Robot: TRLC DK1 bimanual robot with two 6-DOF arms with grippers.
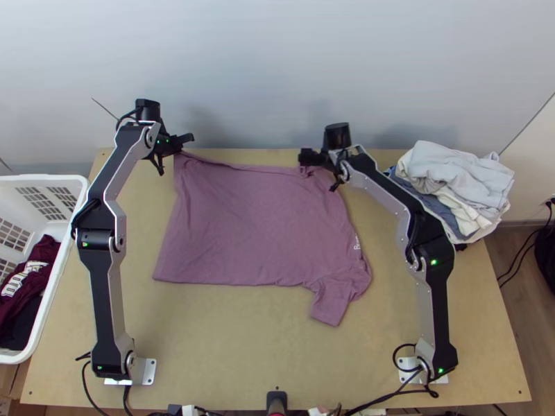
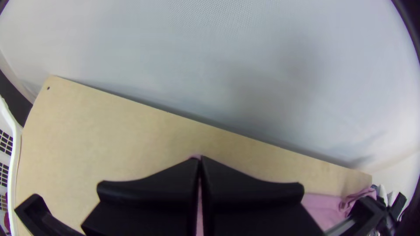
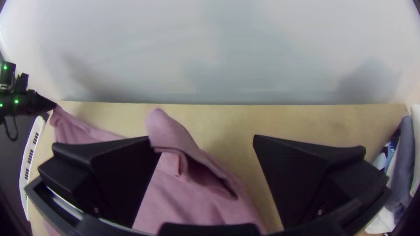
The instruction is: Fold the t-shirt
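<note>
1 table (image 1: 229, 353), centre stretch partly hidden by the t-shirt (image 1: 257, 222). 1 t-shirt, mauve, mostly spread mid-table, rumpled near sleeve; far edge partly hidden at the hands. 1 white basket (image 1: 57, 277), left, cut off by top view's edge. 1 clothes pile (image 1: 458, 180), far right; items overlap, can't count them. 2 hands: left hand (image 1: 186, 140) clamped on t-shirt's far left corner, right hand (image 1: 306, 157) wide, raised t-shirt fold between its fingers.

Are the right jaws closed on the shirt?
No, the right jaws stand wide apart, with parts of the shirt and the table showing in the gap between them.
</note>
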